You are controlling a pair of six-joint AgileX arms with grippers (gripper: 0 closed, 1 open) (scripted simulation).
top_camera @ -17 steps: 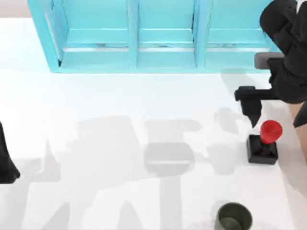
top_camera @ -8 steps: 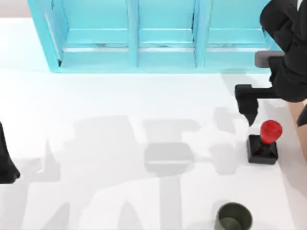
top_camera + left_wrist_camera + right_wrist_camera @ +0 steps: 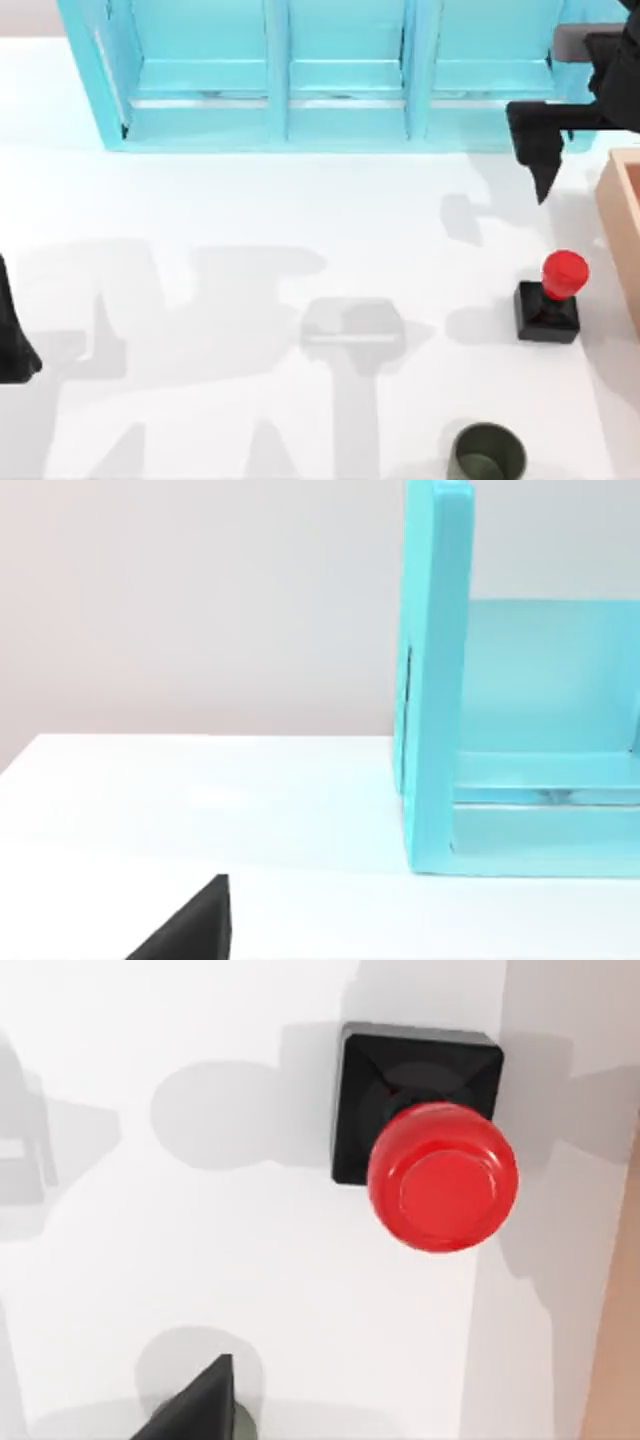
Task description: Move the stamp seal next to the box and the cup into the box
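Top view. Light tan wood-coloured box with straight raised walls sits at the table's right edge, partly cut off; we see nothing inside the portion shown. Small dark olive-green round cup, no handle, thick rim, stands on the table well apart from the box, twd the near edge; its hollow looks empty. Big turquoise shelf unit w/ open compartments lines the far side, beyond the box; compartments appear bare.

Stamp seal, glossy red round knob on black square block base, stands upright just beside the box's left wall, not touching it; the right wrist view shows it from above, knob over base, tan box edge alongside.

Our right gripper hangs above the table, beyond the stamp seal and left of the box's far corner, holding nothing; finger spread: cannot tell. Our left arm is parked far from the box, at the left edge.

Surface: plain white table, soft grey shadows; pale wall behind in the left wrist view.
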